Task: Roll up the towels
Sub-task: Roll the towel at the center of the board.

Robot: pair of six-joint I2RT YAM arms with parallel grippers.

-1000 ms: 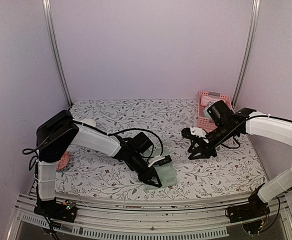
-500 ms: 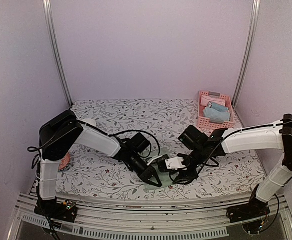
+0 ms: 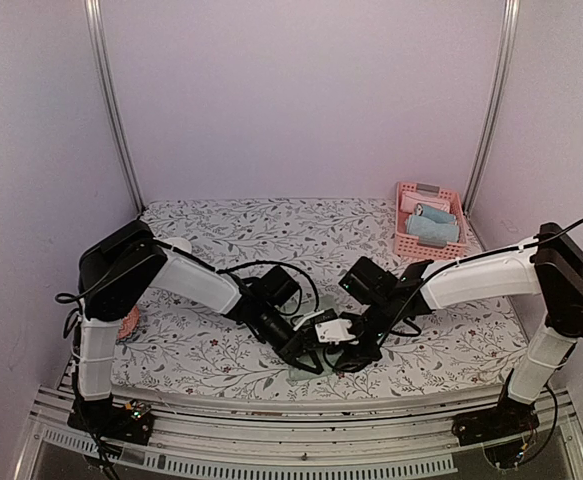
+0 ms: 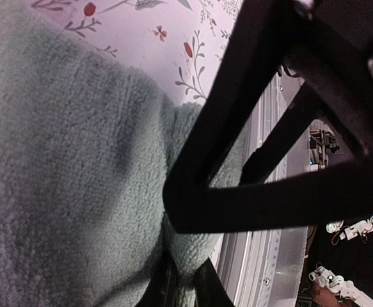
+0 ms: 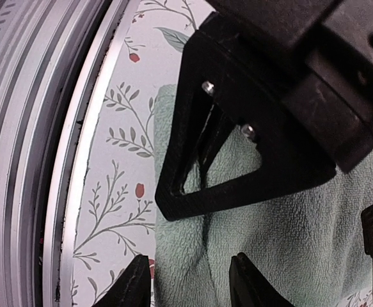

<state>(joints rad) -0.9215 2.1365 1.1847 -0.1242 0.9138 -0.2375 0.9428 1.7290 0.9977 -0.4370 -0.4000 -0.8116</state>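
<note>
Swinging over from the basket [image 3: 403, 240] on the far right, the right hand [image 5: 189, 284] hung released above the green towel [image 4: 64, 192] at the surface's [image 3: 231, 225] near edge, just beside the left hand [image 4: 187, 289], clenched on that towel's fold.

At six o'clock on the table [image 3: 231, 225], by the front edge, towel [image 4: 58, 160] beneath two grippers: left gripper [image 3: 314, 365] at its nine, right gripper [image 3: 343, 360] at its three. At two o'clock, basket [image 3: 401, 238], rolled towel [image 3: 427, 228] inside.
</note>
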